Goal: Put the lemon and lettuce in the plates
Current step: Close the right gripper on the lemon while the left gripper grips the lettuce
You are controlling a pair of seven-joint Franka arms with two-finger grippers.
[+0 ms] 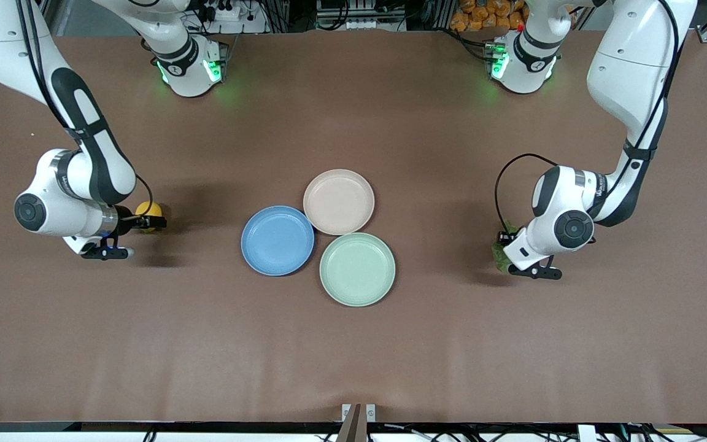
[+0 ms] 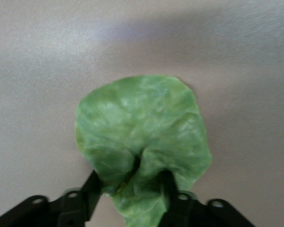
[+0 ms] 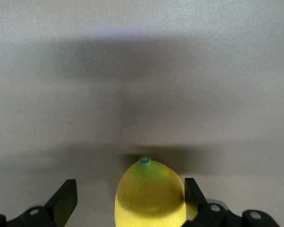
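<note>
The left gripper [image 2: 132, 189] was closing on the lettuce [image 2: 142, 137] at its puckered edge, where a thin hold might tear loose, while the right gripper [image 3: 128, 201] stood wide around the lemon [image 3: 149, 194], which could roll away.

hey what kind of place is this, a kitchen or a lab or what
Most likely a robotics lab, not a kitchen: two robot arms are bolted to a bare brown table, cables and metal framing run along its edge by the bases, and three empty plates sit as props, including the blue plate.
</note>
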